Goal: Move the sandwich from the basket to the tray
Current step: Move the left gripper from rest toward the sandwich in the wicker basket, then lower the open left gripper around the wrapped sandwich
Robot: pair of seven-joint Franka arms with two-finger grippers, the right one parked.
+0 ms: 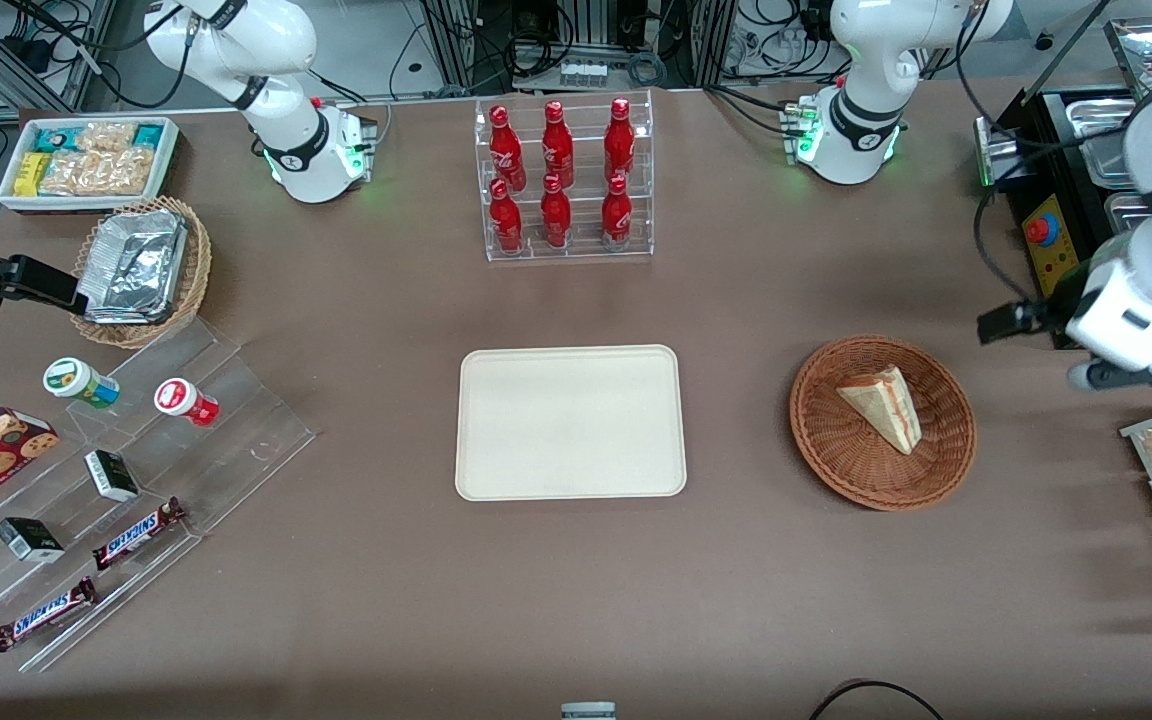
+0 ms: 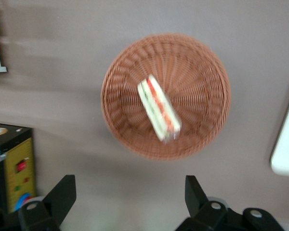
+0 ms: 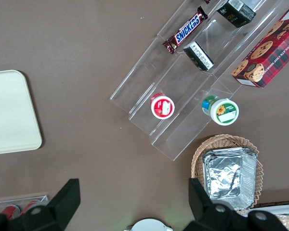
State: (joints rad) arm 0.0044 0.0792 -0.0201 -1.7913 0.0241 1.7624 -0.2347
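Sandwich (image 1: 884,405): pale tan triangular wedge, red and green filling along cut edge, lying in basket.
Basket (image 1: 836,460): round, shallow, reddish-brown wicker, near tray, toward working arm's end.
Tray (image 1: 570,422): cream-white, rounded corners, flat on table.
Gripper (image 2: 130,202): above table just beside basket, fingers spread.

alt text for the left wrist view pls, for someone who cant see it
A triangular sandwich with red and green filling lies in a round reddish-brown wicker basket on a brown table. The left arm's tool hovers above the table beside the basket, its two dark fingers spread open and holding nothing. A corner of the cream-white tray shows at the picture's edge.
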